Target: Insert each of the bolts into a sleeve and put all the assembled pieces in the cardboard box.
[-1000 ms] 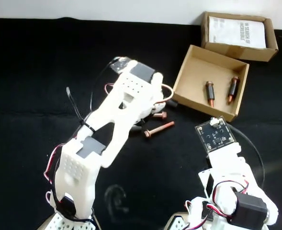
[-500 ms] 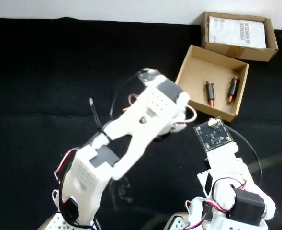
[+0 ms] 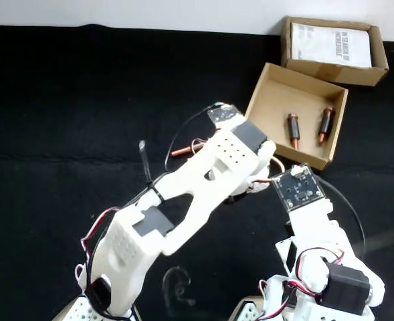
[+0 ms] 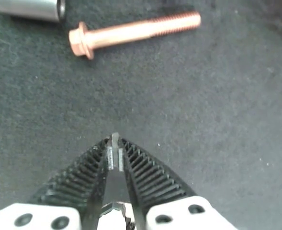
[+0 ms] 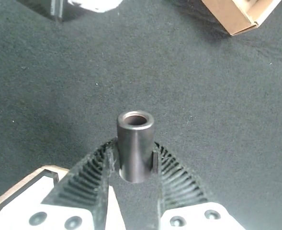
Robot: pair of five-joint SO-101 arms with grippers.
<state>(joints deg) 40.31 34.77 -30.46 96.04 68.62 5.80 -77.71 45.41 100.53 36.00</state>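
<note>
Right gripper [image 5: 133,153]: jaws clenched on sleeve [image 5: 135,143], upright. Left gripper [image 4: 113,143]: jaws clenched, seemingly empty, above worktop [image 4: 212,120]. Bolt [image 4: 131,33] lies just ahead, second sleeve [image 4: 28,8] beside its head. Box [image 3: 270,93] holds two assembled pieces [image 3: 293,130].

High camera overlooks the table [image 3: 49,100]; wrist cameras face it closely

You see just the end of a sleeve [image 4: 28,8] at the left wrist view's edge; from above, the left arm [image 3: 203,180] covers most of a bolt [image 3: 183,151]
</note>
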